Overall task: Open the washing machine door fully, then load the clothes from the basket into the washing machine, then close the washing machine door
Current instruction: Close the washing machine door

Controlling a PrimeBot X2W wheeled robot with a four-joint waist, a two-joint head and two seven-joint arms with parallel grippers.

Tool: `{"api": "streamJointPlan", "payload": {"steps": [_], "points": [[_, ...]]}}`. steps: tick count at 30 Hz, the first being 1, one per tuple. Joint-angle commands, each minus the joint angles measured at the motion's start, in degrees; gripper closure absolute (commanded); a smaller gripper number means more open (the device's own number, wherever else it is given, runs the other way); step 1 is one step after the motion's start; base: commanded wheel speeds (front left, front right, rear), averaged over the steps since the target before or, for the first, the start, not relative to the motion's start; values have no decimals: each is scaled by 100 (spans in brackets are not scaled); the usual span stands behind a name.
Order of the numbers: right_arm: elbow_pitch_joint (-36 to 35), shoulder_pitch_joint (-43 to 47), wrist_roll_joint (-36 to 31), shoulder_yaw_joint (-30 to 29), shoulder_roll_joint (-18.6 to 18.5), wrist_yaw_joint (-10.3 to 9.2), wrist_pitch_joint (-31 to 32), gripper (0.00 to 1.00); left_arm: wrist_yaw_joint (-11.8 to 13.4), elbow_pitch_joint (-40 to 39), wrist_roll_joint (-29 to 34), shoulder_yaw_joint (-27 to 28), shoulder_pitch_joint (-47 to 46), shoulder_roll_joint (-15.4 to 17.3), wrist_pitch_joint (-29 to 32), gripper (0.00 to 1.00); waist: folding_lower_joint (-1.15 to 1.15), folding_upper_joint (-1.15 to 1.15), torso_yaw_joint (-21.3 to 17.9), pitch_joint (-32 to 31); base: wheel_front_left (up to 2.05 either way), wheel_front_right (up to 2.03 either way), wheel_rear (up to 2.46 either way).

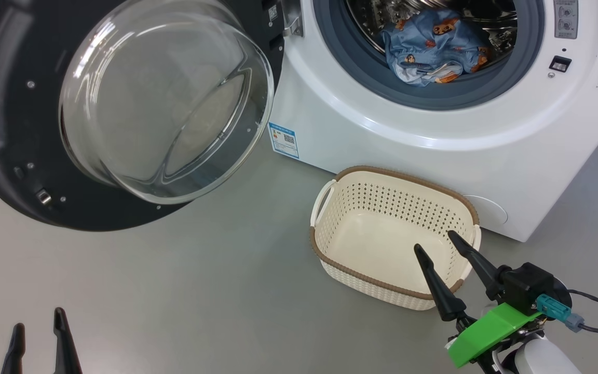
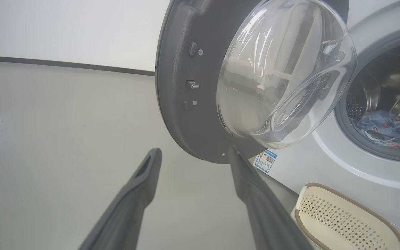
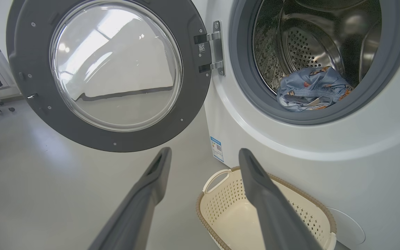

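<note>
Loading looks done: clothes (image 1: 434, 49) lie in the washer (image 1: 382, 140), basket (image 1: 361, 283) on the floor (image 1: 200, 291) is empty, door (image 1: 18, 171) wide open, left tool (image 1: 39, 332) and right tool (image 1: 435, 241) both spread, holding nothing; only closing left

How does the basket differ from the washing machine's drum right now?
The basket is empty; the drum holds the clothes. The basket is cream plastic, standing on the floor; the drum is shiny steel inside the washing machine. Both are perforated.

Clear glass door (image 1: 166, 101), perforated plastic basket (image 1: 353, 270), shiny steel drum (image 3: 304, 48).
</note>
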Motion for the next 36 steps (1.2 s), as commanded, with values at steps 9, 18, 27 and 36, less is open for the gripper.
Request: {"api": "streamJointPlan", "payload": {"steps": [9,18,27,36], "points": [[-181,-84,113,-11,6,9,-28,0,-8,-324,-153,376,-334,80,-33,91,0,0,-22,18,0,0,0],[-306,118,10,-272,46,9,-28,0,-8,-840,-955,830,-1384,860,-33,100,0,0,-59,186,0,0,0],[-357,-26,-84,-294,63,9,-28,0,-8,288,-3162,1182,-3010,2686,-33,100,0,0,-388,596,0,0,0],[-366,-294,-153,-174,0,9,-28,0,-8,2557,-5314,389,-4471,4131,959,100,0,0,-644,1026,0,0,0]]}}
